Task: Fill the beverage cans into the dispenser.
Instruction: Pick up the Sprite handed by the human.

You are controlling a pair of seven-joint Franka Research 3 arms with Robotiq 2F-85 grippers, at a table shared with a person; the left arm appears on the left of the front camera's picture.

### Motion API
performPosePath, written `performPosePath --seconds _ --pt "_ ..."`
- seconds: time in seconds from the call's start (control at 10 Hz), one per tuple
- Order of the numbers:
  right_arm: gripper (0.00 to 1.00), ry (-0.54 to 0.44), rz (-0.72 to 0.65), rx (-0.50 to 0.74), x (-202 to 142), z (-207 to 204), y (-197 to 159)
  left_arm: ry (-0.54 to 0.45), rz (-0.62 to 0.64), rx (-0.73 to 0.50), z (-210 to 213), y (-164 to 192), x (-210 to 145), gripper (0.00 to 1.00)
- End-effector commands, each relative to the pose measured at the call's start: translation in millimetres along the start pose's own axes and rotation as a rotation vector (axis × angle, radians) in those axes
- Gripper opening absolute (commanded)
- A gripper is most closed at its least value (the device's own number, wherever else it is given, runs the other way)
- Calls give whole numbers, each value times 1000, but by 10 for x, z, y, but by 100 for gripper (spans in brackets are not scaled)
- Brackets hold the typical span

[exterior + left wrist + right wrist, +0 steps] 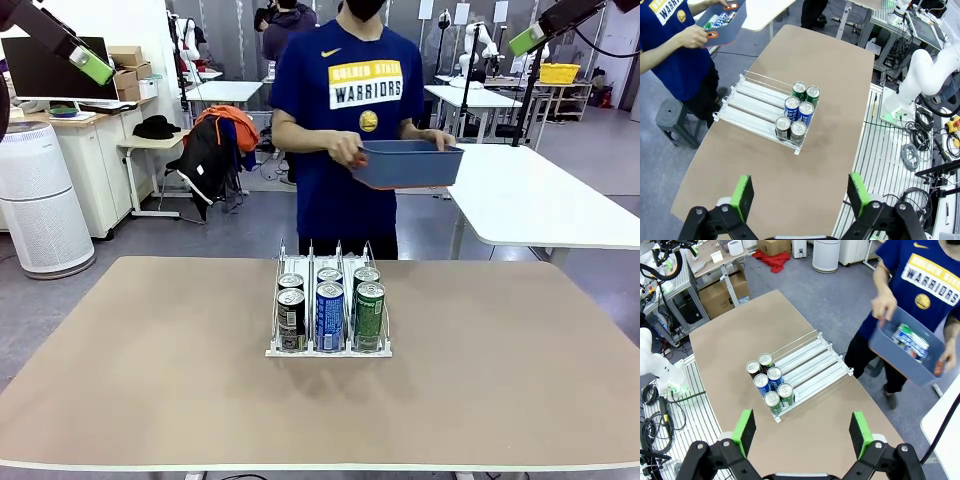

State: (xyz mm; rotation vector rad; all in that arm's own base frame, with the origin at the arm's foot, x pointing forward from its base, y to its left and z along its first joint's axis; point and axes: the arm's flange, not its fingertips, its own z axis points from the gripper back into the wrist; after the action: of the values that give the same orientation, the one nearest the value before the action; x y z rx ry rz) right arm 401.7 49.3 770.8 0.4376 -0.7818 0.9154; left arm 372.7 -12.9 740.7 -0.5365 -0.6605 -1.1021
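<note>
Six cans [329, 308] stand upright at the near end of the rack [752, 97], two to a lane, while the left gripper [801, 192] and right gripper [802, 432] hang high above the table [150, 380], jaws spread wide on nothing. Each can is probably stiff, smooth and fairly weighty if full, so it is best taken across mid-body with a gentle squeeze, lest it dent or slip. The wrist views look down into the bin [900, 365] the person [335, 150] holds, with spare cans [910, 340] lying inside, whereas the front view meets its side wall, contents hidden.
</note>
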Motion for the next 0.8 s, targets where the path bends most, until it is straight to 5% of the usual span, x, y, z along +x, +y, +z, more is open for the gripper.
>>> performPosePath --seconds 0.0,0.7 --pt "100 1 5 3 -7 -1 -4 -1 -1 1 6 -2 0 100" --pt "100 1 5 3 -7 -1 -4 -1 -1 1 6 -2 0 100"
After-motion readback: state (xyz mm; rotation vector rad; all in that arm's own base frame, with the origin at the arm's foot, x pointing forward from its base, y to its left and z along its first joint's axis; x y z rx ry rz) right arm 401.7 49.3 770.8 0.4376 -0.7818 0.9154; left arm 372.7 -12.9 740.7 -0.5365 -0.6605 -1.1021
